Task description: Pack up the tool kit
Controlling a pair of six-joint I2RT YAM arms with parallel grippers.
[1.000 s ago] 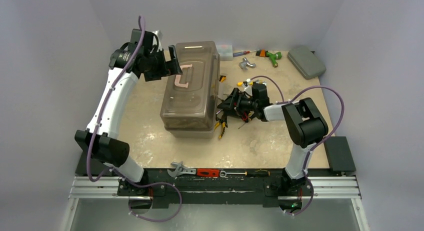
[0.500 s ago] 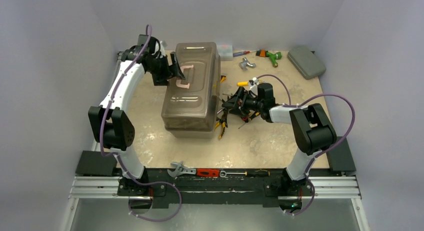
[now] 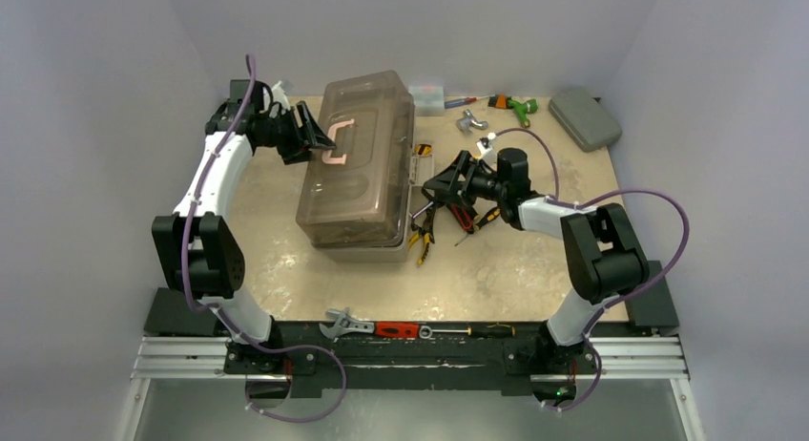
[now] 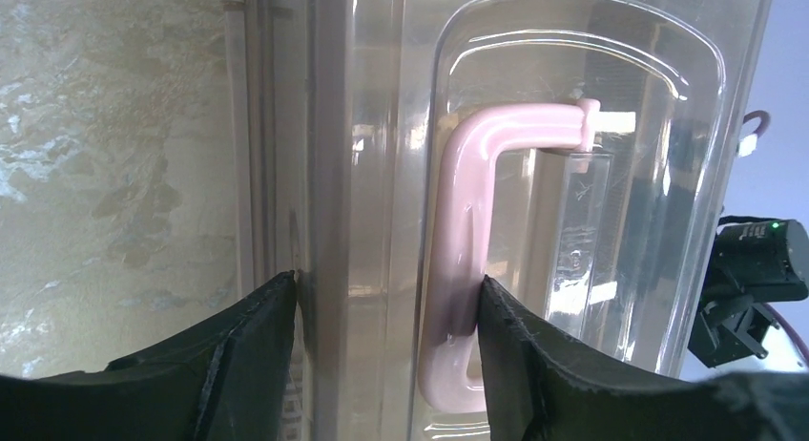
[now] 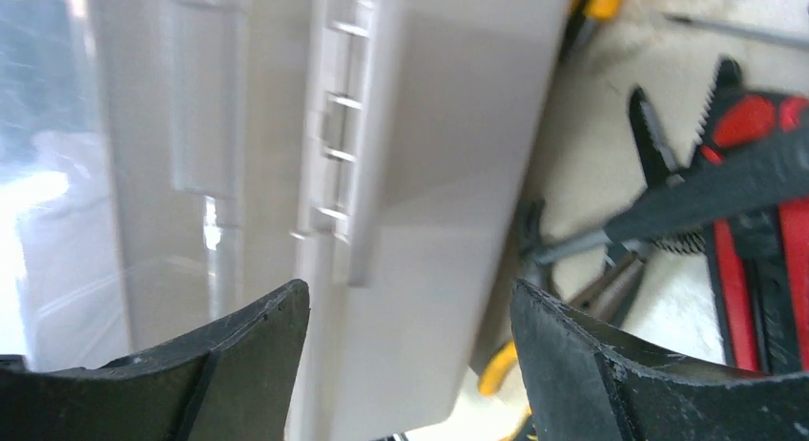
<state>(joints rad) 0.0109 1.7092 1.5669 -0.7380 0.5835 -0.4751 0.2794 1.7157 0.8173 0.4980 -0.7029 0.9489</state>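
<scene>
Toolbox: I find the tan-brown toolbox (image 3: 358, 178) standing on the desk (image 3: 277, 260), left of centre. Its long axis runs near to far, between the two arms.
Lid: The smoky translucent lid (image 3: 372, 97) is tilted to the left on the box, its right edge lifted a little.
Handle: The pink handle (image 4: 456, 250) lies in the recess on the lid's top, toward the box's left side.
Left end effector: The left end effector (image 4: 386, 288) reaches over the left shoulder of the lid. One finger (image 4: 238, 365) is against the lid's outer edge and the other is against the inner side of the pink handle. The fingers stand partly spread with handle and lid edge between them. I cannot tell whether they actually clamp.
Right end effector: The right end effector (image 5: 410, 293) is spread wide and holds nothing. It faces the toolbox's pale right wall, close to it.
Loose tools: Yellow-handled pliers (image 3: 423, 239) lie on the desk just right of the box. Red-handled pliers (image 5: 754, 164) lie beside them, below the right end effector.
Near edge: An adjustable wrench (image 3: 343, 322) lies by the arm bases, well apart from the box.
Far side: A small clear box (image 3: 428, 95) sits just beyond the toolbox's far right corner. A flat grey case (image 3: 584, 118) rests in the far right corner of the desk.
</scene>
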